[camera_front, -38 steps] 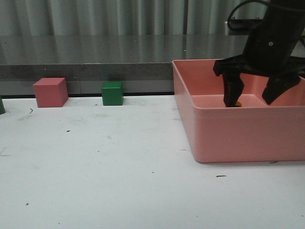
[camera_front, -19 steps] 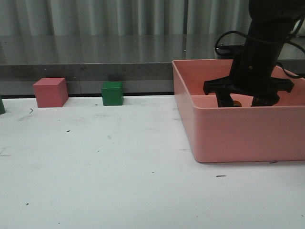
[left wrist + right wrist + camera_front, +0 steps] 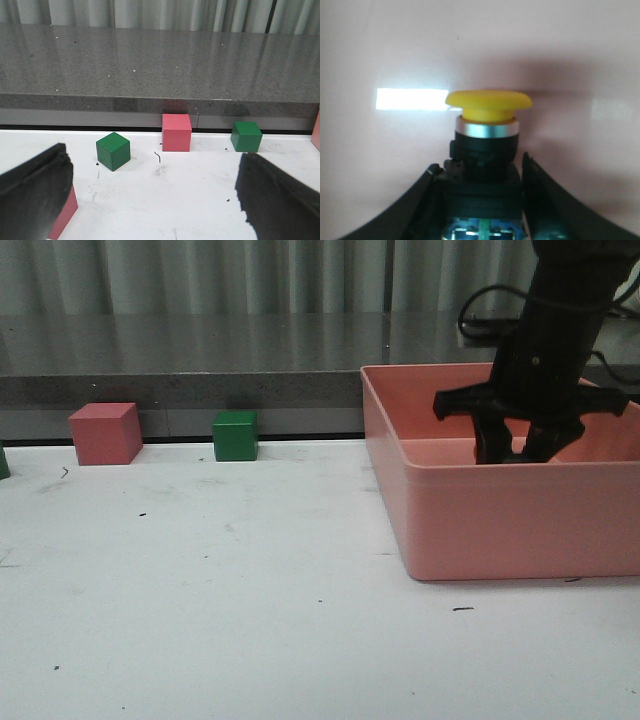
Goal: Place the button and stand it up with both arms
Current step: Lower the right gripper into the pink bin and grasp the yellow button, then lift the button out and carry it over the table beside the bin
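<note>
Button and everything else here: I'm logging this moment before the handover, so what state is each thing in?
button: inside the pink bin, gripped at its black base, yellow cap clear of the fingers.
right pincer: shut on the button, down in the bin.
left pincer: open, holding nothing.
pink bin: upright on the table, open-topped.
green cube: resting flat by the ledge.
pink cube: resting flat by the ledge.

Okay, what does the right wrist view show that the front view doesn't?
Only the right wrist view shows the button: yellow cap, silver ring, black base, gripped between the right hand fingers. Only the front view shows the pink bin from outside, the white table, a pink cube and a green cube. Both show the right hand inside the bin.
</note>
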Available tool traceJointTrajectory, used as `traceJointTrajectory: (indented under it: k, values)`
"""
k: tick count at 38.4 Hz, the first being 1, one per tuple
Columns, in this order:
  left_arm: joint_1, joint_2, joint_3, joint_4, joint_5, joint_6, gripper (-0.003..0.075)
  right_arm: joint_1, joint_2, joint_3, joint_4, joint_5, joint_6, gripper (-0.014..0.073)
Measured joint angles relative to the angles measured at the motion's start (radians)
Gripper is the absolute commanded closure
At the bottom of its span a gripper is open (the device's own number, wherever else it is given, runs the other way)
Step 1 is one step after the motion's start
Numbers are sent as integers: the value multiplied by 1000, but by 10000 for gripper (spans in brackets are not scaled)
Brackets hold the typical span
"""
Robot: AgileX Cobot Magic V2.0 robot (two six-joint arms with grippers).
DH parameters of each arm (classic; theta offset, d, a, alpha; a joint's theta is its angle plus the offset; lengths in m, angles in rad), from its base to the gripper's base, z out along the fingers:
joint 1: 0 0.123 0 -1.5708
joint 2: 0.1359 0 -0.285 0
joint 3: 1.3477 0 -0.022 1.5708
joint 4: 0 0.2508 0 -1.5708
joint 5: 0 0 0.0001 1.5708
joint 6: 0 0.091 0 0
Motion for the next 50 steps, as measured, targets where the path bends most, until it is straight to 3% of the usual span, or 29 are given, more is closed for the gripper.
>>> traceJointTrajectory:
  k: [10, 19, 29, 37, 50]
  values:
    - [0, 0, 0, 0, 0, 0, 82, 14, -237, 0, 17, 0, 0, 428]
    - [0, 0, 0, 0, 0, 0, 82, 171, -323, -40, 38, -5, 0, 428]
    - [0, 0, 0, 0, 0, 0, 82, 428, -158, -210, 110, 9, 7, 428]
    - [0, 0, 0, 0, 0, 0, 82, 559, 16, -340, 136, 51, 44, 428]
    - [0, 0, 0, 0, 0, 0, 82, 562, 201, -378, 138, 78, 320, 423]
